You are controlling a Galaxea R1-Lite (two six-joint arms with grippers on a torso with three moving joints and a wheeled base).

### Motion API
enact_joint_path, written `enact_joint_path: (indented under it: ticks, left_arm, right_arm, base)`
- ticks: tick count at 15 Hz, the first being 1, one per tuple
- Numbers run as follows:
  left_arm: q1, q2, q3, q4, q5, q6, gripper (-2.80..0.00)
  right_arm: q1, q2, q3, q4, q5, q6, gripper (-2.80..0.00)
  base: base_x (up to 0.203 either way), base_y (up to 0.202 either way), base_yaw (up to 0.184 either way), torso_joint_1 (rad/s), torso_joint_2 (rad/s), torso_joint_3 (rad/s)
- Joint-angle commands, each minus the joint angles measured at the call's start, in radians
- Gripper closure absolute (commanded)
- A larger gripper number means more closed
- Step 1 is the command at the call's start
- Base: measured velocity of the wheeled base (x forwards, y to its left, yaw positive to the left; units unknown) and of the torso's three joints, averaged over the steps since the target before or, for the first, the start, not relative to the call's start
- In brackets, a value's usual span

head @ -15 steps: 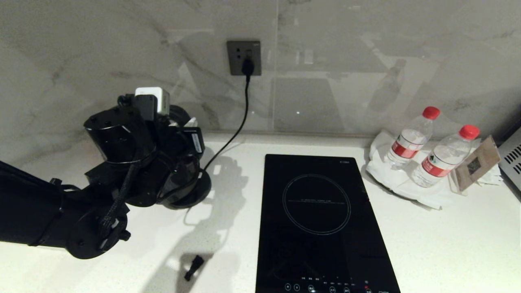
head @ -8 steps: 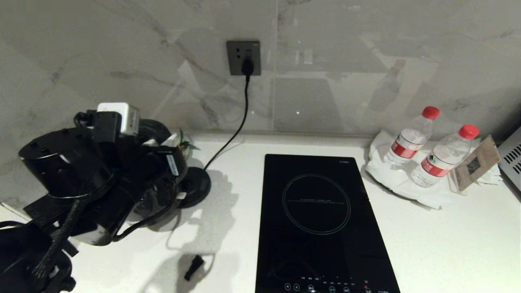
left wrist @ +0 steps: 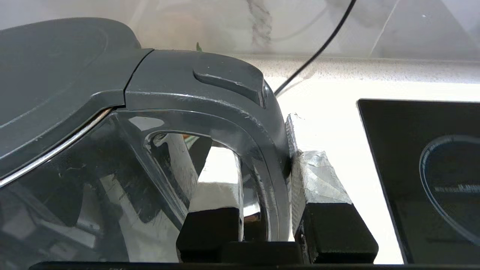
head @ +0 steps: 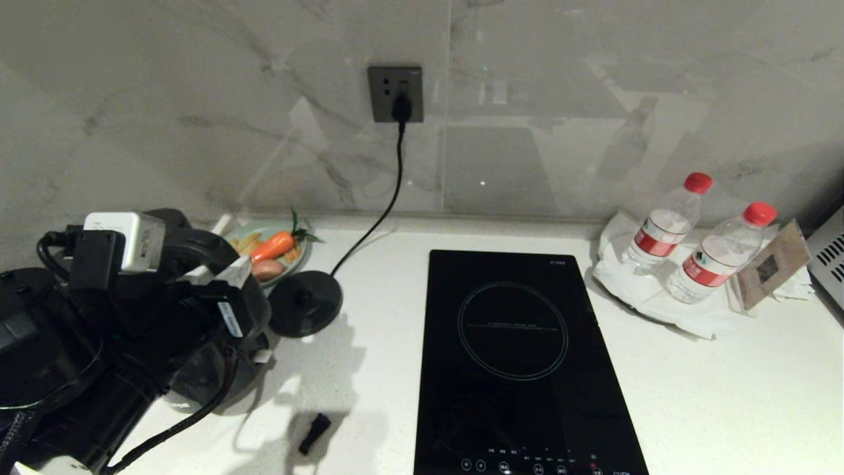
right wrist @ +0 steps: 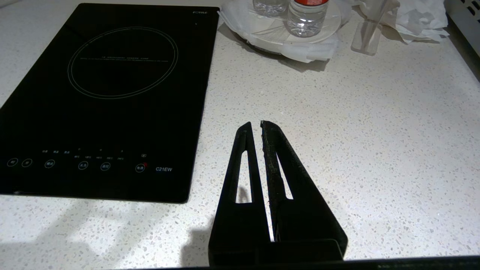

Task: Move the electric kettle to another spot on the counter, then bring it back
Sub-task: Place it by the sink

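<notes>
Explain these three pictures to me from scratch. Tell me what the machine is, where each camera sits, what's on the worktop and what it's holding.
This is a two-armed robot on wheels, with a camera on its head and one behind each arm's fingers.

The head view looks down on a white counter. On it lie a black hob, two water bottles on a white plate, a dish of vegetables and a round black base disc whose cord runs to the wall socket.

The left wrist view shows the left gripper with its fingers clamped on the handle of the electric kettle, off its base.

The right wrist view shows the right gripper shut and empty above bare counter.
</notes>
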Motion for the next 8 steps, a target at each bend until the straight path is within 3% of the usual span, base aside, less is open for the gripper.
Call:
enact_joint_path:
  ticks: [1,8]
  left_arm:
    - [0.0,-0.055,0.044,-0.006,0.003,-0.001,0.0]
    - [0.004,-0.067,0.072,-0.002,-0.04,-0.021,0.0]
  right_arm:
    - [0.0,0.0,0.0,0.0,0.0,0.0,0.0]
    - [0.0,0.0,0.0,0.001,-0.001,0.0,0.0]
  base:
    - [0.0,0.0,0.0,0.0,0.0,0.0]
    - [0.0,0.0,0.0,0.0,0.0,0.0]
